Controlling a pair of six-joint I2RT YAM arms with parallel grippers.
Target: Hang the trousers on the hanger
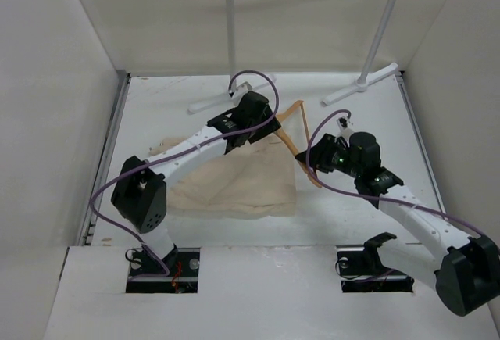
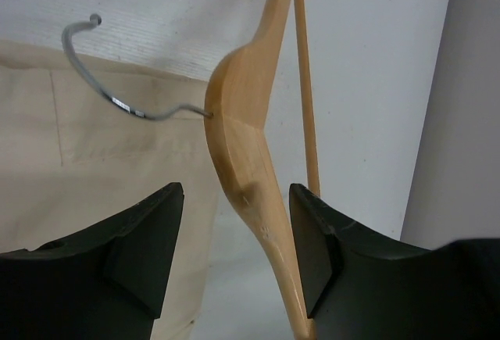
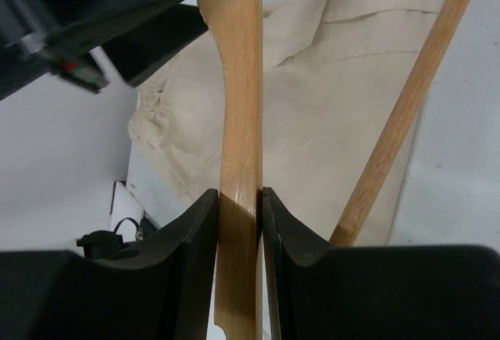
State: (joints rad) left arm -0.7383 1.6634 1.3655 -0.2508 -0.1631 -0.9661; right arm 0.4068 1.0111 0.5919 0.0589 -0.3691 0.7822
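The beige trousers (image 1: 234, 182) lie flat on the table, mid-left. The tan wooden hanger (image 1: 291, 112) is held up above their right side. My right gripper (image 1: 319, 160) is shut on one wooden arm of the hanger (image 3: 238, 82); its crossbar (image 3: 406, 98) runs past the right finger, with the trousers (image 3: 312, 105) beneath. My left gripper (image 1: 272, 125) is open around the same hanger arm (image 2: 238, 121), which passes between the jaws close to the right finger. The metal hook (image 2: 101, 82) points left over the trousers (image 2: 94, 144).
A white tube rack (image 1: 232, 35) stands at the back, its feet (image 1: 363, 82) resting on the table behind the hanger. White walls close in the table on the left, right and back. Purple cables loop over both arms.
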